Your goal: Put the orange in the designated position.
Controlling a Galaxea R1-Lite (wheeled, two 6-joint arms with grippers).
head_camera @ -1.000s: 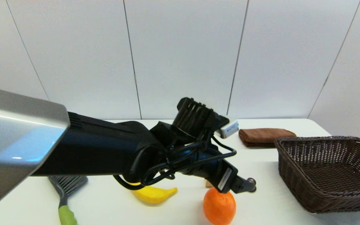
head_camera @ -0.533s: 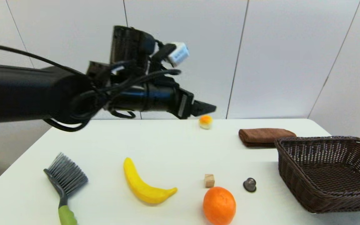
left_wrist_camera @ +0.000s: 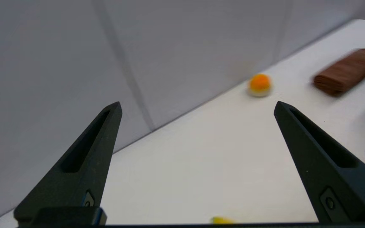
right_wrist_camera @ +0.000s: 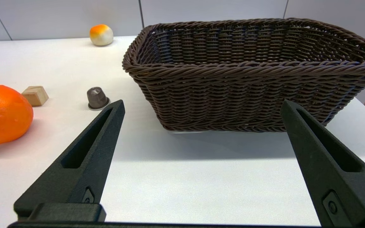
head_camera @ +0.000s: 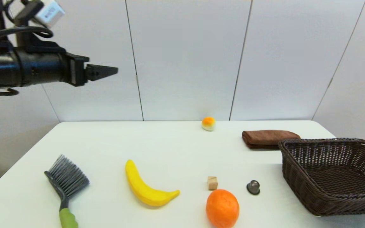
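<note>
The orange (head_camera: 222, 208) rests on the white table near its front edge, right of centre; it also shows in the right wrist view (right_wrist_camera: 3, 114). My left gripper (head_camera: 114, 70) hangs high above the table's far left, well away from the orange, and in the left wrist view it (left_wrist_camera: 197, 106) is open and empty. My right gripper (right_wrist_camera: 202, 104) is open and empty, low over the table in front of the basket, with the orange off to its side. Nothing marks the designated position on the tabletop.
A yellow banana (head_camera: 147, 186) and a grey brush (head_camera: 67, 182) lie front left. A wooden cube (head_camera: 212, 183) and a dark capsule (head_camera: 253, 187) sit just behind the orange. A wicker basket (head_camera: 299, 180) stands right, with a brown cloth (head_camera: 269, 138) and a small white-orange ball (head_camera: 208, 123) behind.
My left arm has swung up and to the left, from just over the orange to high above the table's left side. The orange has stayed where it was.
</note>
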